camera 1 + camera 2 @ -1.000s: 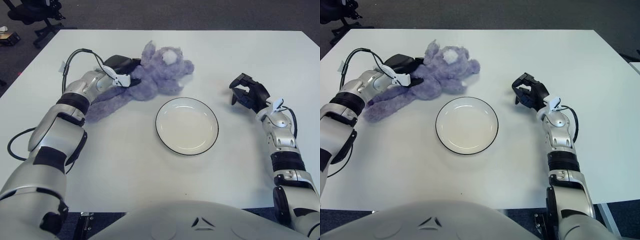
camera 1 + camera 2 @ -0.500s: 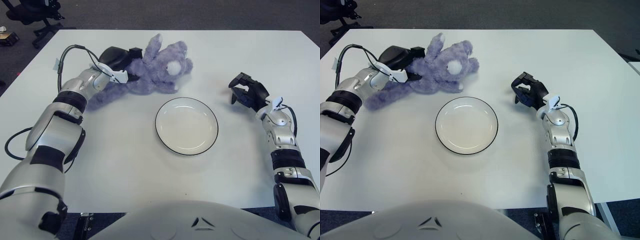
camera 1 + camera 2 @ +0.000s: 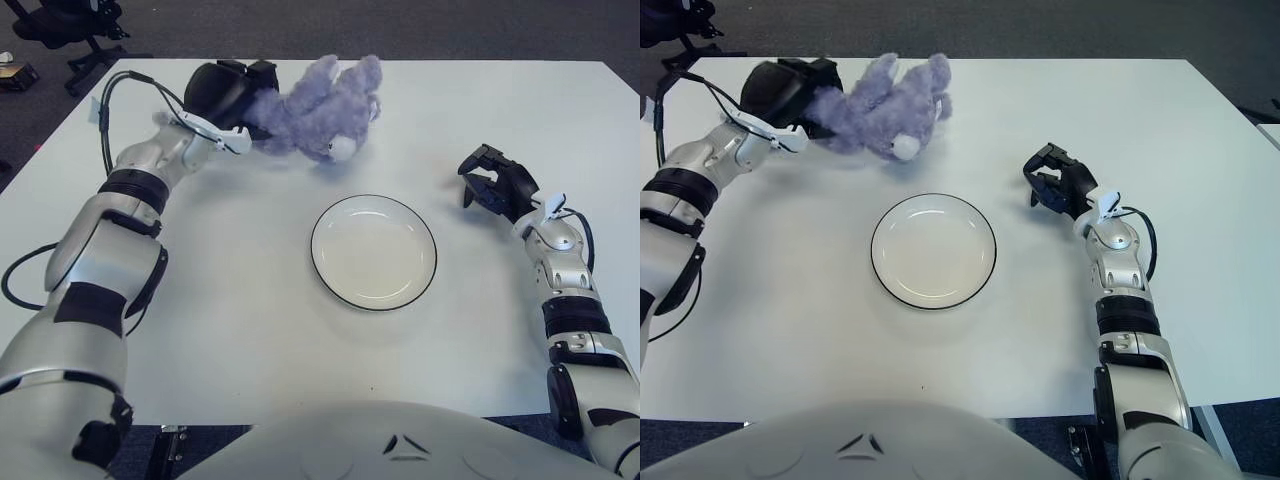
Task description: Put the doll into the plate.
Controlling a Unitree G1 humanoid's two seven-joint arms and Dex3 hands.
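Your plate sits empty — the doll is in the air.
You see a round white plate with a thin dark rim mid-table; the left hand clutches the fuzzy purple doll around its middle, beyond the plate to its left, the fingers half buried in plush. Your right hand shows right of the plate — fingers curled, holding nothing.

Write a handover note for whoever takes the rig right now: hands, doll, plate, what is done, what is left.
Left hand: shut on the purple plush doll, held at the table's far left, beyond the plate.
Right hand: idle, to the right of the plate, holding nothing.
White round plate with a dark rim: mid-table, nothing on it.
Done: doll grasped.
Left: carry the doll over the plate and release.
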